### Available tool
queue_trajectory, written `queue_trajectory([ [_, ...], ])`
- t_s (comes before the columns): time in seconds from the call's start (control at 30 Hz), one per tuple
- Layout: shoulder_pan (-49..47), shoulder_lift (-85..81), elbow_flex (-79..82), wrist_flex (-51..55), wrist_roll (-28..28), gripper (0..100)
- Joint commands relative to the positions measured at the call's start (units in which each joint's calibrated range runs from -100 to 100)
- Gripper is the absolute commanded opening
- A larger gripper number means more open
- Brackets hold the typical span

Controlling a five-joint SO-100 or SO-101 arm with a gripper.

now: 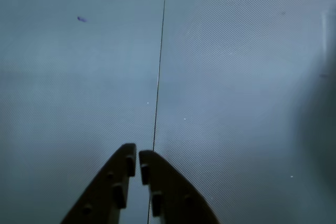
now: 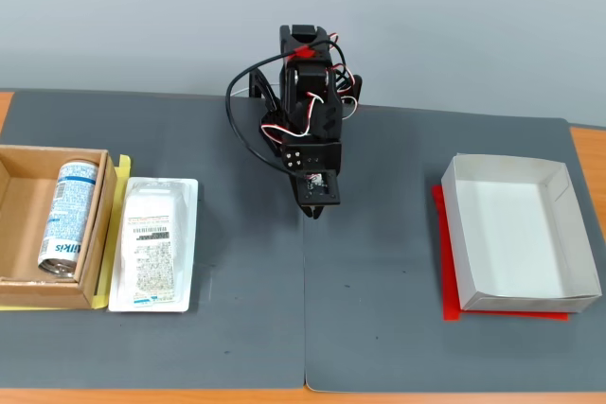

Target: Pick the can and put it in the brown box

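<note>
In the fixed view the can (image 2: 66,219), white with blue print, lies on its side inside the brown box (image 2: 17,173) at the left edge, against the box's right wall. My gripper (image 2: 315,212) hangs folded at the middle of the dark mat, far to the right of the box, pointing down. In the wrist view the gripper (image 1: 137,160) has its two dark fingers nearly touching at the tips, with nothing between them, over bare mat. The can and box are out of the wrist view.
A flat white blister pack (image 2: 154,245) with a barcode label lies just right of the brown box. A white paper tray box (image 2: 519,233) sits on red paper at the right. A mat seam (image 1: 159,72) runs through the wrist view.
</note>
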Motion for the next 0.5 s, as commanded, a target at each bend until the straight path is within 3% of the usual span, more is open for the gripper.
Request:
queue_trajectory([
  [0.0,0.34,-0.68,-0.17,0.53,-0.20,1],
  [0.47,0.09,-0.34,-1.07,2.96,0.12,1],
])
